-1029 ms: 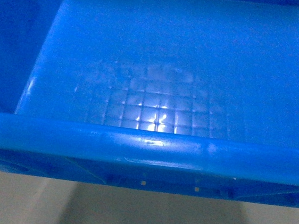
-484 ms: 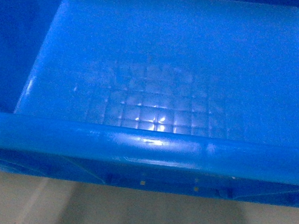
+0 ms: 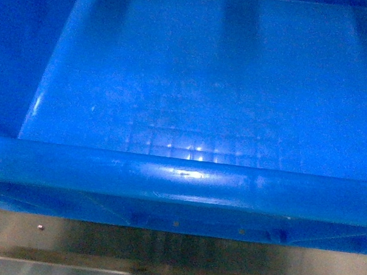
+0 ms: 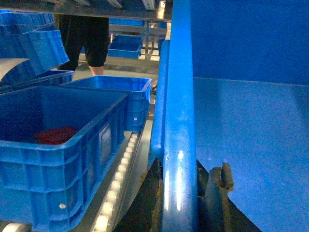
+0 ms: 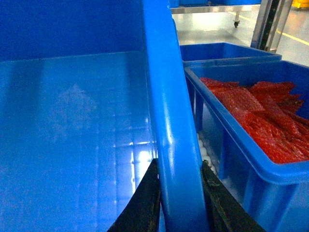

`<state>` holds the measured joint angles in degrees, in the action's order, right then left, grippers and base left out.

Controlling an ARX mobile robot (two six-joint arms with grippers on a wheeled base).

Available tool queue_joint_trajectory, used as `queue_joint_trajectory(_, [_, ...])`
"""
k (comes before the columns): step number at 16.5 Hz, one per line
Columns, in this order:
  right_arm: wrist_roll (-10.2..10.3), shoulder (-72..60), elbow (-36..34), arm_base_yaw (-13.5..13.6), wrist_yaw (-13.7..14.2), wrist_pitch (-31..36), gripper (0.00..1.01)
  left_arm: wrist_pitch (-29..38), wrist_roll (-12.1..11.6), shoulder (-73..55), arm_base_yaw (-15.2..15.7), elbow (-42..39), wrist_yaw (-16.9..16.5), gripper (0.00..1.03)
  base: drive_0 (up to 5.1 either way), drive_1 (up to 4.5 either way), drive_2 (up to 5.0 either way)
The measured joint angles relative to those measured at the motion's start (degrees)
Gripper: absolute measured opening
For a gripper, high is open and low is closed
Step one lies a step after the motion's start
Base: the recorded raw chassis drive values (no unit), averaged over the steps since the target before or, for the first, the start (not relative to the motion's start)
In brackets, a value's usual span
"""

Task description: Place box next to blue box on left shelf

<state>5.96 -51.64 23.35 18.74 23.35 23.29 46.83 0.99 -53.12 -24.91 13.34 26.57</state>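
Left gripper [image 4: 179, 193] pinching the box [image 3: 202, 80] on its left rim, right gripper [image 5: 178, 193] clamped likewise on the right rim. Carried between both arms, over the left shelf [image 4: 118, 181] and its white rollers. Just left, a blue crate [image 4: 58, 145]; just right, a crate of red bags [image 5: 251, 116]. Box underside and any roller contact hidden; fingertips cut off.
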Motion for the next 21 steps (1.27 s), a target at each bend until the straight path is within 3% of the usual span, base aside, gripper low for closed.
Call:
queue_joint_trajectory(5, [0.0, 0.0, 0.0, 0.0, 0.0, -0.07, 0.14, -0.04, 0.0, 0.02, 0.0, 0.0, 0.02, 0.1, 0.0, 4.05, -4.2])
queue_joint_trajectory(21, [0.0, -0.11, 0.0, 0.0, -0.04, -0.07, 0.14, -0.02, 0.04, -0.15, 0.0, 0.0, 0.0, 0.1, 0.0, 0.0, 0.0])
